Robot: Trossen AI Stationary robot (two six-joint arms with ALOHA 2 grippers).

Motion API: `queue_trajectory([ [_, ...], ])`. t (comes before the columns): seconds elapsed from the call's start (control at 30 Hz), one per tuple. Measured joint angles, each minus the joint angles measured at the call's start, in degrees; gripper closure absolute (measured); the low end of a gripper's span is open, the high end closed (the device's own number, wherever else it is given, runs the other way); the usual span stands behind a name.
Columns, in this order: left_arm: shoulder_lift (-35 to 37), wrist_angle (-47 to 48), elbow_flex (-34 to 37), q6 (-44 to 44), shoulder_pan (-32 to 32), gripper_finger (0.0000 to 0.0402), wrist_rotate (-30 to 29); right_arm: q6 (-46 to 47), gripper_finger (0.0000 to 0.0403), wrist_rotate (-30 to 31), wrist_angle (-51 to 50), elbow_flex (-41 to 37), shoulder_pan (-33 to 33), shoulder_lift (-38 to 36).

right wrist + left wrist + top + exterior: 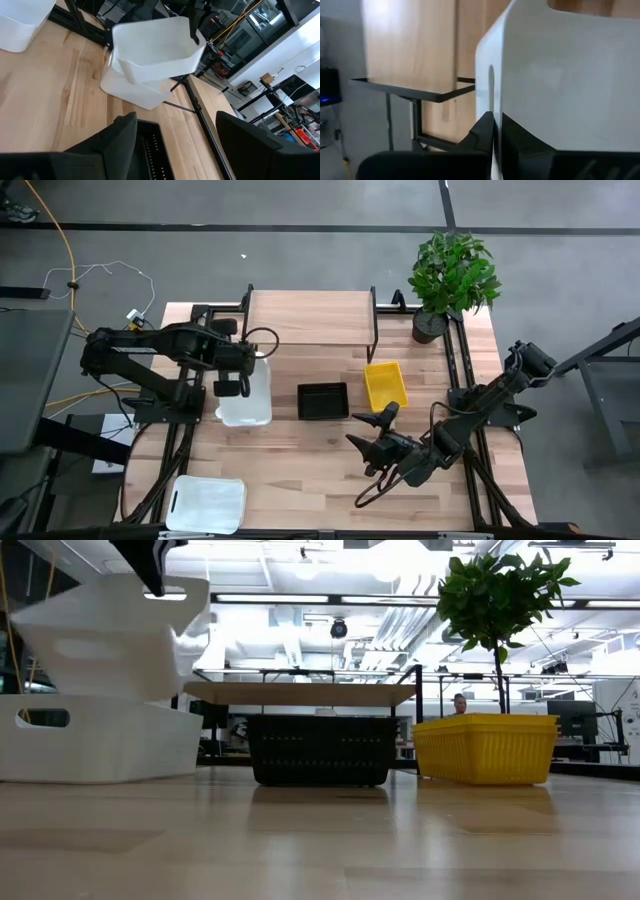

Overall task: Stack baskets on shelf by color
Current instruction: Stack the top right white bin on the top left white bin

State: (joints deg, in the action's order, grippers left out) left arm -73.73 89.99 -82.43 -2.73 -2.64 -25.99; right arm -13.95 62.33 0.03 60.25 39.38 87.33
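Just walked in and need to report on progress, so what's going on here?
The left claw is shut on the rim of a white basket, holding it in the air above a second white basket on the table. The shelf has nothing on it yet. A black basket and a yellow basket sit in front of it. The right claw waits open near them.

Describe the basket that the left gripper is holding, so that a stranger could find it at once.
Find the shelf at the table's far edge; the left gripper is shut just in front of its left end. It holds a white basket tilted in the air above another white basket, the only basket off the table.
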Motion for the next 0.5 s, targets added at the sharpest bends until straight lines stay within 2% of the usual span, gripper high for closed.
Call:
queue_trajectory([
  [0.1, 0.0, 0.03, 0.0, 1.98, -0.12, 0.0402, 1.58, 0.05, 0.0142, -0.02, 0.0, 0.0, 0.0, 0.0],
  [0.5, 1.42, 0.01, 0.0, 7.6, -0.24, 0.0402, -0.29, 0.63, 0.0142, -0.42, 0.0, 0.0, 0.0, 0.0],
])
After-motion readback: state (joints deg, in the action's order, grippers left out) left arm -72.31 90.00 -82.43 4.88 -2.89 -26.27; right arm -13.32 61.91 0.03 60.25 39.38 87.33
